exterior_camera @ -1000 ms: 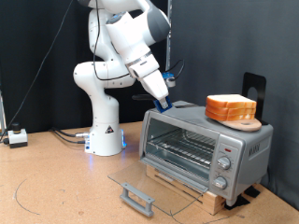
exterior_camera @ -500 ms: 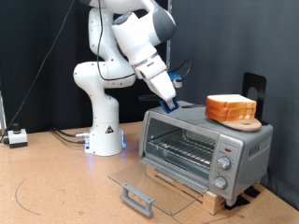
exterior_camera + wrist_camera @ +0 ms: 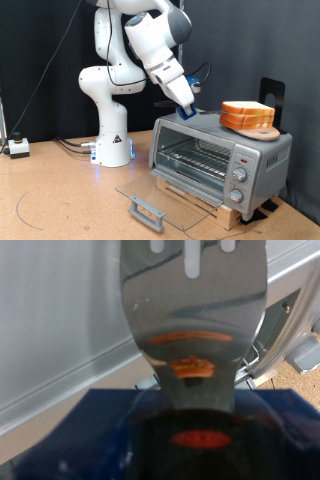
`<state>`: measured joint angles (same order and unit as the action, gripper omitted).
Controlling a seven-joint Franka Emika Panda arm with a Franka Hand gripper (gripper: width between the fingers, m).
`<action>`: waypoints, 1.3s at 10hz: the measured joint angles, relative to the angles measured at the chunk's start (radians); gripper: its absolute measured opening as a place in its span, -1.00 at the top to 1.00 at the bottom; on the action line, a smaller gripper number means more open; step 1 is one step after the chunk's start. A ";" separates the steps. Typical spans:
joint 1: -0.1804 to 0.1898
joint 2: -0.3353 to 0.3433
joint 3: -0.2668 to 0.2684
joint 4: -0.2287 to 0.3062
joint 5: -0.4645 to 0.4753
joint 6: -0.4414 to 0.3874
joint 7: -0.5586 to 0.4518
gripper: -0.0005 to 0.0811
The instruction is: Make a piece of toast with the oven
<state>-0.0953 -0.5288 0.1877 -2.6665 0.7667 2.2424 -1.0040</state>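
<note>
**Arm drifts right above the oven top**

Since the earlier frames the gripper (image 3: pixel 187 108) has slid slightly rightward in the exterior view, and now hangs over the left part of the oven (image 3: pixel 218 155) roof. Its fingers close narrowly on a black-handled metal spatula (image 3: pixel 194 315), whose slotted blade fills the wrist view above the silver casing. At right of centre, the bread stack (image 3: pixel 248 116) rests on the roof on a round wooden board (image 3: pixel 262 131). Its single slices can be told apart. Below, the glass door (image 3: pixel 165 195) lies open and flat, showing the wire rack (image 3: pixel 193 157).
</note>
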 joint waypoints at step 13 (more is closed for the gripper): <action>0.000 0.007 0.167 0.029 0.017 0.047 0.136 0.02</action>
<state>-0.0949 -0.5219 0.3550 -2.6372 0.7837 2.2890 -0.8676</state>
